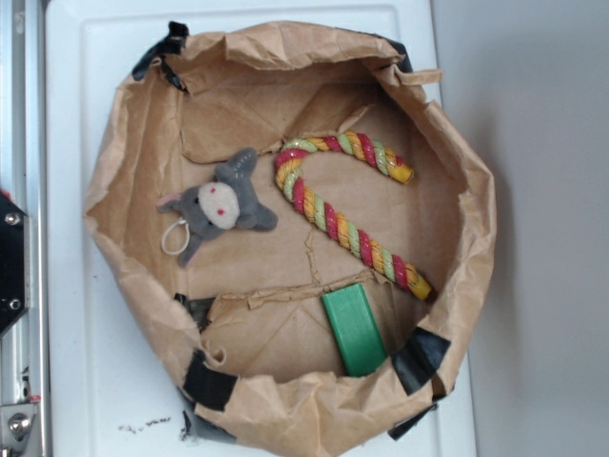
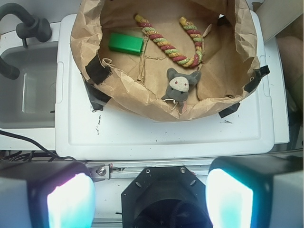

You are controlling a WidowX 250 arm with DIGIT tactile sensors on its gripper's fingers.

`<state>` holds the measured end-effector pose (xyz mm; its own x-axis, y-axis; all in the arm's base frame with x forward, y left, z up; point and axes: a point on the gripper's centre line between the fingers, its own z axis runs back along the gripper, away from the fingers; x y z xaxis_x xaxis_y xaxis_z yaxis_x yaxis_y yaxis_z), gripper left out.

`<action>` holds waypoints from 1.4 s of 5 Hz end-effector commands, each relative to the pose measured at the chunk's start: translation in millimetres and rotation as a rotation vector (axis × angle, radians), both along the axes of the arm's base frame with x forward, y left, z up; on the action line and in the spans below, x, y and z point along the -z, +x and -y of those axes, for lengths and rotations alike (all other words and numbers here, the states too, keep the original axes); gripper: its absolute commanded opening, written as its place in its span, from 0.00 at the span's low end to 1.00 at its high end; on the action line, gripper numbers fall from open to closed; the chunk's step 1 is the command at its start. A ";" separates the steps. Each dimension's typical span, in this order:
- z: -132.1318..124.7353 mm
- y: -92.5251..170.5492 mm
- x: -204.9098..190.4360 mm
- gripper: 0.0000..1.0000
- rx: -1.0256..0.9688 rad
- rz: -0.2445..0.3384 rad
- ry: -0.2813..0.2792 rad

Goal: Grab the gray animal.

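Note:
The gray animal [image 1: 221, 204] is a small plush with a pale face, red dots and a white string loop. It lies on the left side of the brown paper bag's floor [image 1: 285, 276], next to the rope cane. In the wrist view the gray animal [image 2: 179, 85] sits near the bag's front wall. My gripper [image 2: 149, 199] is open, its two glowing pads [image 2: 71, 202] spread wide with nothing between them. It hovers well back from the bag, over the robot's black base. The exterior view does not show the gripper.
A red-yellow-green rope cane [image 1: 352, 205] lies right of the animal. A green block [image 1: 354, 328] rests near the bag's wall. The crumpled bag rim [image 1: 105, 219] stands raised all round on a white tray [image 2: 166, 133]. A grey sink [image 2: 28, 90] is at left.

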<state>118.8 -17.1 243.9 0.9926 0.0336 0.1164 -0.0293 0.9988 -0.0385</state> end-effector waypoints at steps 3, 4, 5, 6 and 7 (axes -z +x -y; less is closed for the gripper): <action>23.1 101.3 31.8 1.00 -0.188 0.055 -0.050; -1.6 152.1 61.8 1.00 -0.316 0.124 -0.003; -1.6 152.1 61.8 1.00 -0.316 0.124 -0.003; -1.6 152.1 61.8 1.00 -0.316 0.124 -0.003; -1.6 152.1 61.8 1.00 -0.316 0.124 -0.003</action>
<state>264.5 -21.5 162.4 0.9282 0.3227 0.1851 -0.3203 0.9463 -0.0435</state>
